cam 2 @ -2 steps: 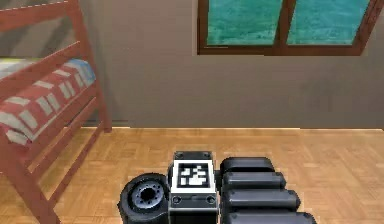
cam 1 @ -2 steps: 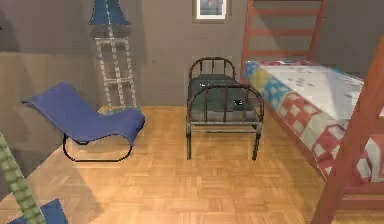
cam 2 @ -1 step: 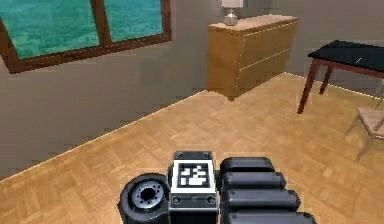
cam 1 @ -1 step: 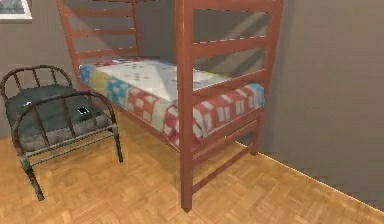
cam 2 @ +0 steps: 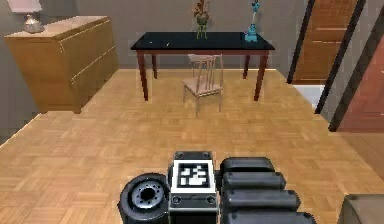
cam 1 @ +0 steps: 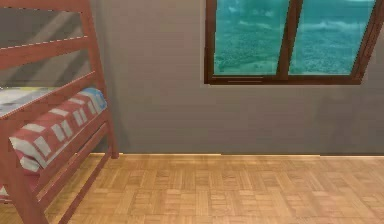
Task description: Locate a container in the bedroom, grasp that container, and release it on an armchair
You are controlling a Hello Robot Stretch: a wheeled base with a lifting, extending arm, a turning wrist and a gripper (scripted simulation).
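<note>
The claw (cam 2: pixel 148 198) sits low at the arm side view's bottom edge, beside a white marked square (cam 2: pixel 192 177). Its fingers cannot be made out, so their stance and any load cannot be told. Parquet floor (cam 2: pixel 120 150) spreads beyond it. Well beyond stand a wooden chair (cam 2: pixel 204 78) and a dark table (cam 2: pixel 170 41) bearing a plant (cam 2: pixel 202 18) and a teal vase-like container (cam 2: pixel 254 22). Far beyond, leftward, is a dresser (cam 2: pixel 65 60). The forward view has a bunk bed (cam 1: pixel 50 115), a window (cam 1: pixel 290 40) and a grey wall (cam 1: pixel 150 90).

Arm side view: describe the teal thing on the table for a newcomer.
Against the far wall stands a dark-topped table with a pale chair before it. Two things stand on its top: the teal one is rightmost, unlike the reddish-brown flower vase.
</note>
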